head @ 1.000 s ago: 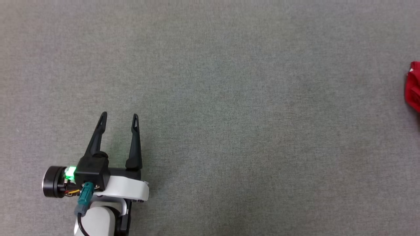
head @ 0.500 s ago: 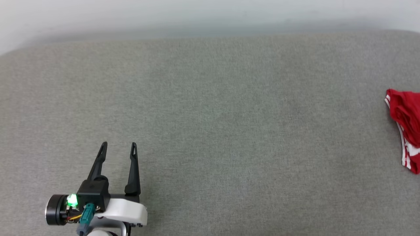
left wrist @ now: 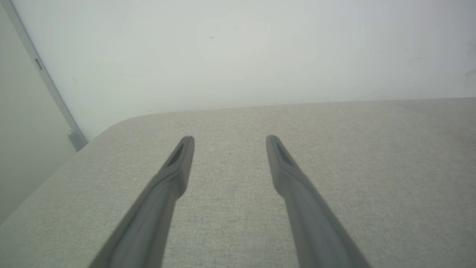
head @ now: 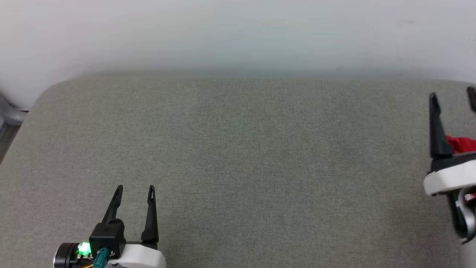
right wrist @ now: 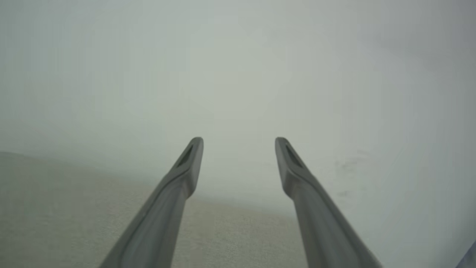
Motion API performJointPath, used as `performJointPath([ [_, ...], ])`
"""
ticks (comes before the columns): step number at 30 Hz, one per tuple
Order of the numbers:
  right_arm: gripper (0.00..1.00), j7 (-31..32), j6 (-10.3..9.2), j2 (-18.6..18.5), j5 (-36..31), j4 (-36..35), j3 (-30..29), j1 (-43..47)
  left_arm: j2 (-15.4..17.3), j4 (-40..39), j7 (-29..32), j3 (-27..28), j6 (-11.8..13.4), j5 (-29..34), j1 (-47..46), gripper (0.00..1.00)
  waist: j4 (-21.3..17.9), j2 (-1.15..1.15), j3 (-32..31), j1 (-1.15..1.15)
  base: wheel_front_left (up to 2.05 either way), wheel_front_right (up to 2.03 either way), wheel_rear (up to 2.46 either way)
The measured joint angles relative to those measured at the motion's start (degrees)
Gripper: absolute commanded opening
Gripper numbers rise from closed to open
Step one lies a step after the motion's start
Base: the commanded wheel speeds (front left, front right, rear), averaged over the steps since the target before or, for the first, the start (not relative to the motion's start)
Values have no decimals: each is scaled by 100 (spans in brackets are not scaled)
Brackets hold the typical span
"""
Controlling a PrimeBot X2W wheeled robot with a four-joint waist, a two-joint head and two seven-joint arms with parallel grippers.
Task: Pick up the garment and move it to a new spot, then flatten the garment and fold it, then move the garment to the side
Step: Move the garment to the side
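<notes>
**Red tee parked at the far right edge: start or finish?**

Biggest thing here is the grey padded fabric surface (head: 238,149). It takes up most of the head view, with a plain white wall (head: 238,33) behind it.

The left gripper (head: 134,189) sits low at the near left with its two dark fingers spread and nothing between them, just hanging over bare fabric. The right gripper (head: 452,95) is way over at the right edge, also spread and empty. Its wrist cam looks out between the fingers at wall and a strip of surface.

The garment (head: 463,144) is a small patch of rumpled red cloth poking out behind the right gripper's base, on the surface at the far right. The rest is hidden by the gripper or cut off by the frame, so I can't tell if it's folded or in a heap.

Honestly it fits two stages: shirt waiting to be picked up, or shirt already folded and pushed aside. Neither gripper is pinching it. Can't call the next move without seeing more of it.
</notes>
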Motion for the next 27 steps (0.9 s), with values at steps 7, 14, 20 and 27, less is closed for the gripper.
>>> performJointPath([
  [7, 100, -80, 0, 693, 11, -472, 323, 792, -5, 40, 0, -44, -7, -5, 70, 100, 124, 0, -196, 0, 0, 0, 0],
  [14, 100, -174, -1, 976, 243, -407, 561, 1489, -7, 67, 0, -51, -5, -5, 121, 100, 198, 0, -326, 0, 0, 0, 0],
  [20, 100, -222, -1, 1107, 269, -312, 711, 1951, 2, 66, 0, -83, -56, -5, 171, 100, 195, 0, -407, 0, 0, 0, 0],
  [27, 100, -248, -1, 1220, 256, -508, 483, 2388, 15, 70, 0, -81, -67, -10, 230, 100, 196, 0, -495, 0, 0, 0, 0],
])
